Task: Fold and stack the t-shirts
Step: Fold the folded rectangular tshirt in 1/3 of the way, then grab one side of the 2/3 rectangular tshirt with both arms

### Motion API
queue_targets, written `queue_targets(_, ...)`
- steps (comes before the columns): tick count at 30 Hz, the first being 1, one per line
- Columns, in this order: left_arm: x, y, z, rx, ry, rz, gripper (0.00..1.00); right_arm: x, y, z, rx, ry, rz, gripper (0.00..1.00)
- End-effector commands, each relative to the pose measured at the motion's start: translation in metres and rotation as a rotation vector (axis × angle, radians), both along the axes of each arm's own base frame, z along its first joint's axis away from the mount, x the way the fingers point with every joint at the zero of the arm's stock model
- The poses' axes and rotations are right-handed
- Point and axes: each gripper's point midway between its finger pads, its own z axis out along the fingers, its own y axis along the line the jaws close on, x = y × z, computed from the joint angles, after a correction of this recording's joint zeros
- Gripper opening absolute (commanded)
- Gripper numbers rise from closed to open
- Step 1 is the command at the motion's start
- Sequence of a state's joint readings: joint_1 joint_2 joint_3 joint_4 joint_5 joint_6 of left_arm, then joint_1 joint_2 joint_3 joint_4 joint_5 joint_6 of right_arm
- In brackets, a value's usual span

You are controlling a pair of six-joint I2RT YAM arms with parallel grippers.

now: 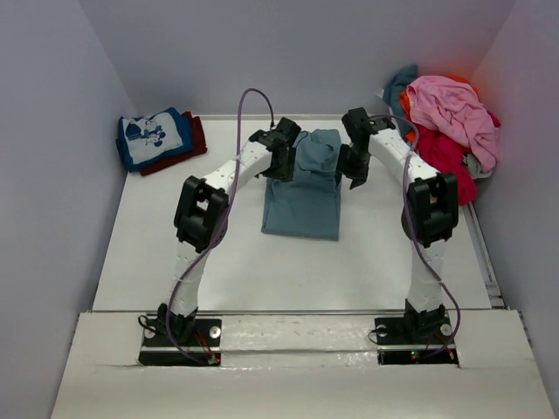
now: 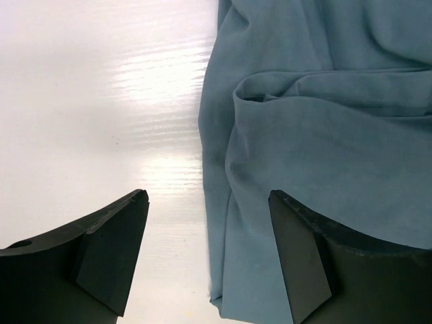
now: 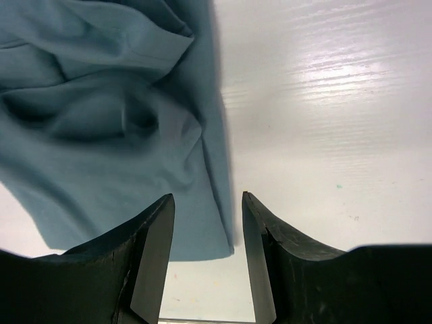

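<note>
A plain slate-blue t-shirt point(image 1: 303, 196) lies mid-table as a narrow strip, its far end rumpled. My left gripper point(image 1: 281, 164) hovers over the shirt's left edge. In the left wrist view this gripper point(image 2: 206, 199) is open wide, with the shirt's edge point(image 2: 304, 135) below the gap and nothing pinched. My right gripper point(image 1: 354, 168) is at the shirt's right edge. In its wrist view it point(image 3: 207, 196) is open more narrowly, with the shirt's point(image 3: 101, 135) edge under the gap. A folded blue cartoon-print t-shirt point(image 1: 153, 136) rests on a dark red one point(image 1: 197, 140).
A loose heap sits at the back right corner: pink point(image 1: 450, 109), red point(image 1: 450, 155), orange point(image 1: 407, 103) and teal point(image 1: 400, 83) t-shirts. Grey walls close in on three sides. A metal rail point(image 1: 482, 253) runs along the table's right edge.
</note>
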State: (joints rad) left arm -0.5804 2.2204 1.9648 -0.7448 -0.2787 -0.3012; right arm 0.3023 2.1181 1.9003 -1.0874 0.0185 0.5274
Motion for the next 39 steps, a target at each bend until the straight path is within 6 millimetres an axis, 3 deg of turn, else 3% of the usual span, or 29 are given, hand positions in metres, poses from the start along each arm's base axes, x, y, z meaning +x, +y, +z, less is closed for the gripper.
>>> queue_targets(1, 0.01, 0.0, 0.054, -0.046, -0.109, 0.015, 0.84, 0.01, 0.007, 0.036, 0.044, -0.115, 0.016, 0.51)
queue_targets(7, 0.009, 0.001, 0.045, -0.031, -0.084, 0.009, 0.84, 0.022, 0.01, 0.022, 0.038, -0.11, 0.028, 0.51)
queue_targets(9, 0.008, 0.001, 0.044, -0.032, -0.084, 0.008, 0.84, 0.017, 0.025, 0.011, 0.088, -0.063, 0.053, 0.51)
queue_targets(16, 0.002, 0.003, 0.033, -0.015, -0.042, 0.008, 0.84, -0.001, 0.039, 0.0, 0.1, -0.007, 0.089, 0.45)
queue_targets(18, -0.006, 0.0, 0.034, -0.02, -0.042, -0.001, 0.84, -0.013, 0.043, 0.001, 0.087, 0.007, 0.108, 0.45)
queue_targets(20, -0.025, 0.004, 0.026, -0.016, -0.017, -0.012, 0.84, -0.024, 0.044, 0.001, 0.076, 0.017, 0.117, 0.46)
queue_targets(21, -0.039, 0.008, 0.008, -0.016, 0.025, -0.02, 0.84, -0.032, 0.046, 0.007, 0.08, 0.01, 0.123, 0.47)
queue_targets(22, -0.048, 0.007, 0.012, -0.033, 0.026, -0.023, 0.84, -0.044, 0.042, -0.002, 0.07, 0.045, 0.117, 0.47)
queue_targets(24, -0.06, 0.011, 0.005, -0.05, 0.037, -0.015, 0.84, -0.055, 0.044, 0.002, 0.087, 0.034, 0.116, 0.48)
queue_targets(25, -0.079, 0.016, -0.011, -0.04, 0.083, -0.025, 0.84, -0.061, 0.042, -0.001, 0.087, 0.044, 0.111, 0.49)
queue_targets(26, -0.083, 0.012, -0.003, -0.069, 0.06, -0.025, 0.84, -0.073, 0.037, -0.012, 0.078, 0.072, 0.108, 0.5)
queue_targets(28, -0.103, 0.017, -0.015, -0.071, 0.098, -0.025, 0.84, -0.09, 0.034, -0.02, 0.071, 0.097, 0.102, 0.51)
queue_targets(31, -0.114, 0.02, -0.023, -0.064, 0.112, -0.023, 0.84, -0.101, 0.032, -0.026, 0.083, 0.108, 0.091, 0.51)
queue_targets(39, -0.117, 0.013, -0.03, -0.051, 0.128, -0.048, 0.84, -0.121, 0.033, -0.047, 0.093, 0.161, 0.096, 0.51)
